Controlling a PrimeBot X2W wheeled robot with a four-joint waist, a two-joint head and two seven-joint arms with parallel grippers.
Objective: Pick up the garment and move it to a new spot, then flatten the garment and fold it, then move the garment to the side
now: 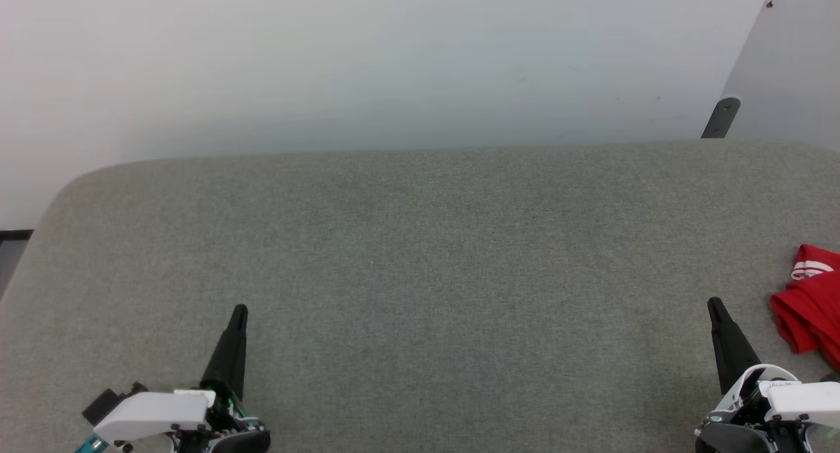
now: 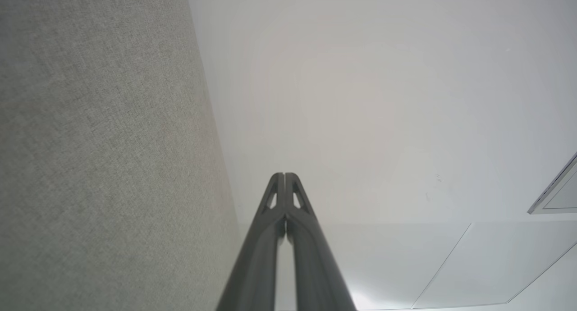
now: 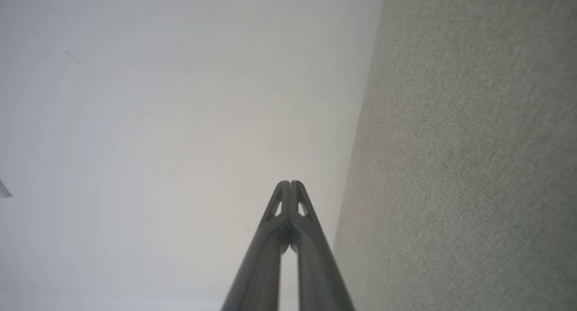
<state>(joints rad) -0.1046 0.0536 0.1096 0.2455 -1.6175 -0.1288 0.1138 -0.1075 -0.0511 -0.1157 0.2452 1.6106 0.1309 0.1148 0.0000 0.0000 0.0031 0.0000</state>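
Note:
The garment [image 1: 810, 305], bright red with a white striped patch, lies crumpled at the right edge of the grey felt table [image 1: 420, 256], partly cut off by the head view's border. My right gripper [image 1: 715, 306] rests at the lower right, just left of the garment and apart from it, shut and empty. My left gripper [image 1: 239, 312] sits at the lower left, far from the garment, also shut and empty. In the wrist views, the left gripper [image 2: 284, 176] and the right gripper [image 3: 290, 183] show their fingertips pressed together above the table's edge.
The table's far edge runs across the upper part of the head view, with a pale wall [image 1: 394, 59] beyond. A dark post [image 1: 720, 117] and a pale panel [image 1: 794, 65] stand at the back right.

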